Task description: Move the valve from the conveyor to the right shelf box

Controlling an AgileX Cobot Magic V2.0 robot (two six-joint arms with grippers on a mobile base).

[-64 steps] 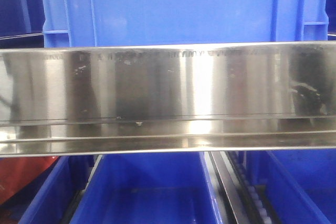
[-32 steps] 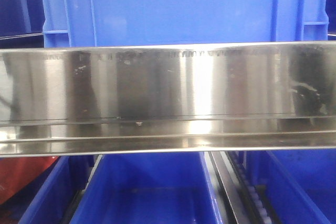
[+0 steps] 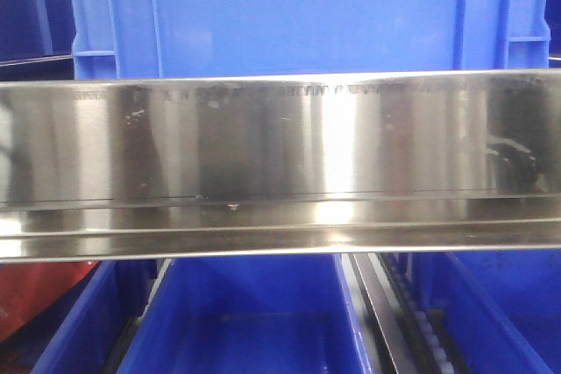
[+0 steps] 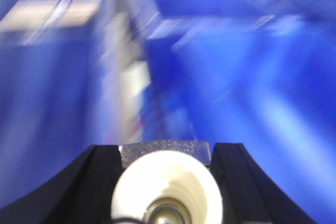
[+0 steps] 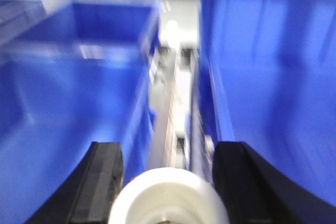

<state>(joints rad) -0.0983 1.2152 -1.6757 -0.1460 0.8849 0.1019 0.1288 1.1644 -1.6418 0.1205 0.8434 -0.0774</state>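
As blue bins (image 4: pixel 252 77) blur behind, left gripper (image 4: pixel 167 148) clasps the valve (image 4: pixel 167 182) (white-capped).

A warehouse or factory: stainless-steel rack (image 3: pixel 280 142) stacked with blue bins (image 3: pixel 289 15).

The shiny shelf rail (image 3: pixel 280 164) hides the bottom of the big blue box (image 3: pixel 289 15) and runs off both sides. Both wrist views have smeared backgrounds. At the bottom middle of each, a white round thing (image 4: pixel 167 184) (image 5: pixel 168 195) is cut off.
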